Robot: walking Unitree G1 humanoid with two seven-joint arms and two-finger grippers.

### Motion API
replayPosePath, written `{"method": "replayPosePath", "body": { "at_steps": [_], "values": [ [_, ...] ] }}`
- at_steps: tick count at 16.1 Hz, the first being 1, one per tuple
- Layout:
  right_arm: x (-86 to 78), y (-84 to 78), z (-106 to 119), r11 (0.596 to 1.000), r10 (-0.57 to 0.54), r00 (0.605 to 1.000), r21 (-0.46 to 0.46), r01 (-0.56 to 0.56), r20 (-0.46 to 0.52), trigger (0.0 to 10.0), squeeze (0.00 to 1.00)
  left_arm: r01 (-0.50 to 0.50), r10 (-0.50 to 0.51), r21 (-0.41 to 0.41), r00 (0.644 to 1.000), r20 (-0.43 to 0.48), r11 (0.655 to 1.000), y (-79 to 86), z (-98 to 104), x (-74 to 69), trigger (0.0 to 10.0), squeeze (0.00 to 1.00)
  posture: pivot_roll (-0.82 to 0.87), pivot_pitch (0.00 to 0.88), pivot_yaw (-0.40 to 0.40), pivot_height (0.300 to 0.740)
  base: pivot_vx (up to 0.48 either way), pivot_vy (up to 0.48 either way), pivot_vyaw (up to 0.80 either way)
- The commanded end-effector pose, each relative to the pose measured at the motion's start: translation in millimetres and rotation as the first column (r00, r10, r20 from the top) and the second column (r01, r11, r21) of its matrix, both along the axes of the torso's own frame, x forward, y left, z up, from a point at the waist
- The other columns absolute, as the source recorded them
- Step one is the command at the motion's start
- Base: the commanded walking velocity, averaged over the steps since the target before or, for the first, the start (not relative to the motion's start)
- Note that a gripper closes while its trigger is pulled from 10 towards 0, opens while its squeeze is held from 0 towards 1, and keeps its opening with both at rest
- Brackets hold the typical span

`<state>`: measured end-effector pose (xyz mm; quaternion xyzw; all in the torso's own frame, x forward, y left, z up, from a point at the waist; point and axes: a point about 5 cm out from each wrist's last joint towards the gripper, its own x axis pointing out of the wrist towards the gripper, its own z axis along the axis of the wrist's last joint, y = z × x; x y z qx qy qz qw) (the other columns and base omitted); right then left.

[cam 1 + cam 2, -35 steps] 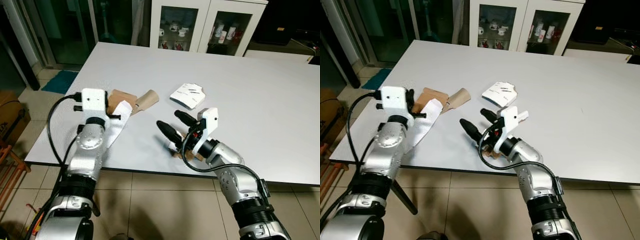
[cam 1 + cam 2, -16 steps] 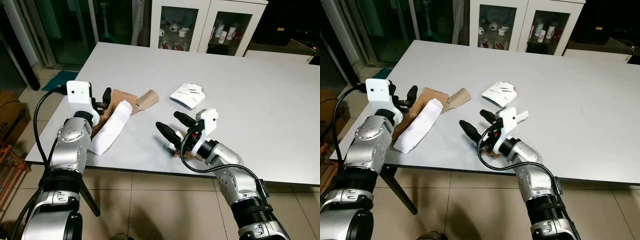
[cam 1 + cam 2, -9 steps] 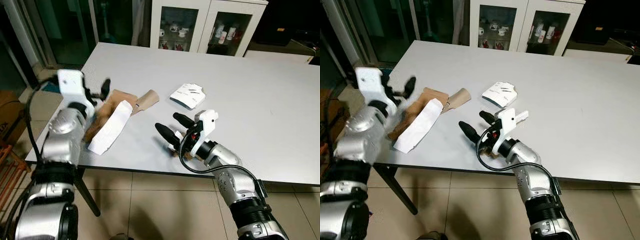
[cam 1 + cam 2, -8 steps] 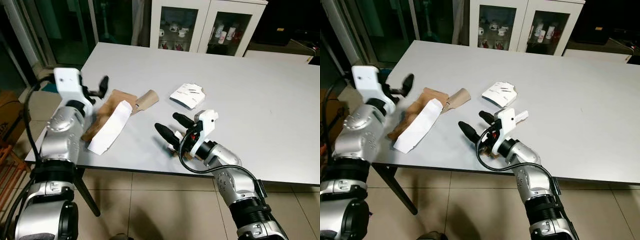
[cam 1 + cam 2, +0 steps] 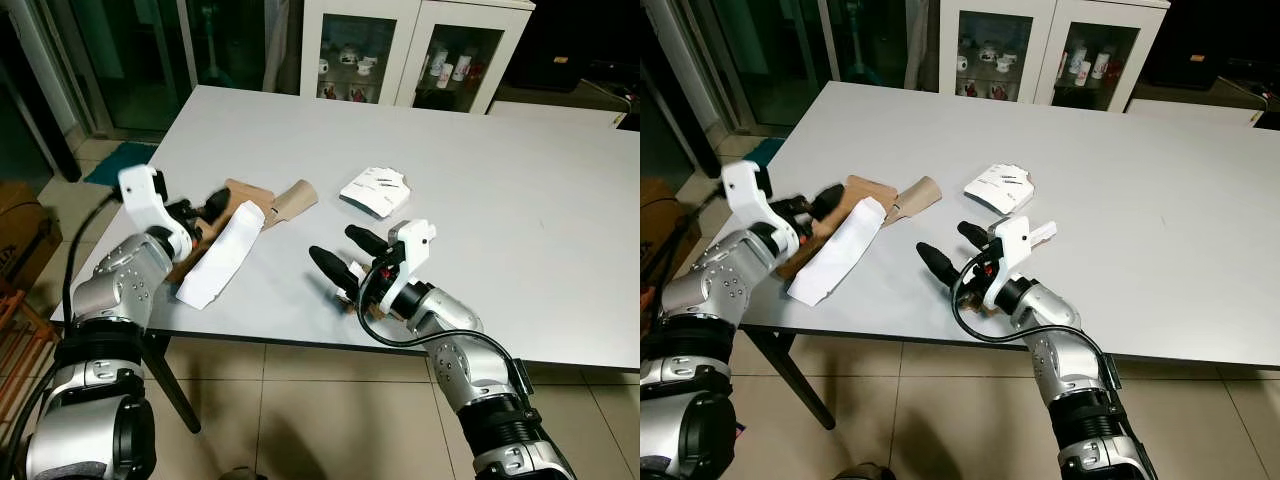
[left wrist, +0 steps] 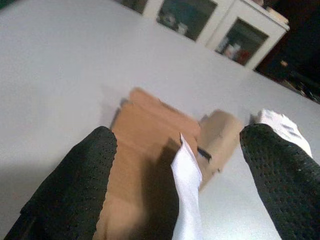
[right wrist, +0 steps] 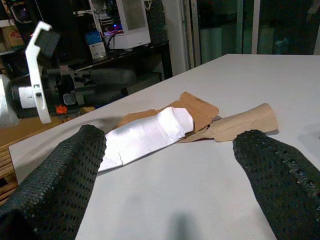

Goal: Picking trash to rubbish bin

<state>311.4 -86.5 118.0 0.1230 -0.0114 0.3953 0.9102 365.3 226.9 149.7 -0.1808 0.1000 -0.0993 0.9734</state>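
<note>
Here, on the white table (image 5: 480,170), the trash is lying in a loose cluster near the robot's left front corner: a flat brown cardboard piece (image 5: 240,196), a long white paper wrapper (image 5: 218,258) resting across it and reaching toward the table edge, and a brown cardboard tube (image 5: 292,199) just beside the cardboard's far end. A crumpled white printed packet (image 5: 376,190) is sitting apart, farther in toward the middle. The left gripper (image 5: 208,206) is hovering just beside the near end of the cardboard, its two black fingers spread wide (the left wrist view is showing the cardboard and wrapper between them), clasping nothing. The right gripper (image 5: 345,255) is hanging low over the table near the front edge, fingers likewise parted and holding nothing, with a small brown scrap (image 5: 357,305) lying under its wrist. Behind the table a white glass-door cabinet (image 5: 410,50) is holding cups and small bottles on its shelves
</note>
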Motion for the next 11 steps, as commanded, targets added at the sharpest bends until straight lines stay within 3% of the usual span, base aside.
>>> {"method": "replayPosePath", "body": {
  "at_steps": [1,5,6,8,11],
  "values": [
    [2.1,-2.6,1,1.0,-0.007,1.0,-0.005,0.007,0.008,10.0,0.0,0.061,-0.061,0.032,0.998,0.001,0.998,1.5,10,4.2,10.0,0.0,0.04,0.0,-0.043,0.74,0.0,0.0,0.0],
    [2.5,-4.0,1,1.0,-0.01,1.0,-0.006,0.011,0.006,10.0,0.0,0.14,-0.134,0.157,0.99,-0.048,0.978,18.0,19,6.3,10.0,0.0,0.04,0.0,-0.043,0.74,0.0,0.0,0.0],
    [2.5,-4.2,1,1.0,-0.011,1.0,-0.006,0.011,0.006,10.0,0.0,0.152,-0.145,0.165,0.988,-0.054,0.975,20.7,21,6.4,10.0,0.0,0.04,0.0,-0.043,0.74,0.0,0.0,0.0],
    [2.6,-4.1,1,1.0,-0.009,1.0,-0.005,0.009,0.004,10.0,0.0,0.269,-0.258,0.189,0.962,-0.085,0.944,26.5,21,2.3,10.0,0.0,0.05,0.0,-0.043,0.74,0.0,0.0,0.0],
    [3.1,-3.8,1,1.0,-0.007,1.0,-0.004,0.007,0.002,10.0,0.0,0.323,-0.31,0.142,0.945,-0.105,0.936,32.3,9,-3.3,10.0,0.0,0.05,0.0,-0.044,0.74,0.0,0.0,0.0]
  ]
}}
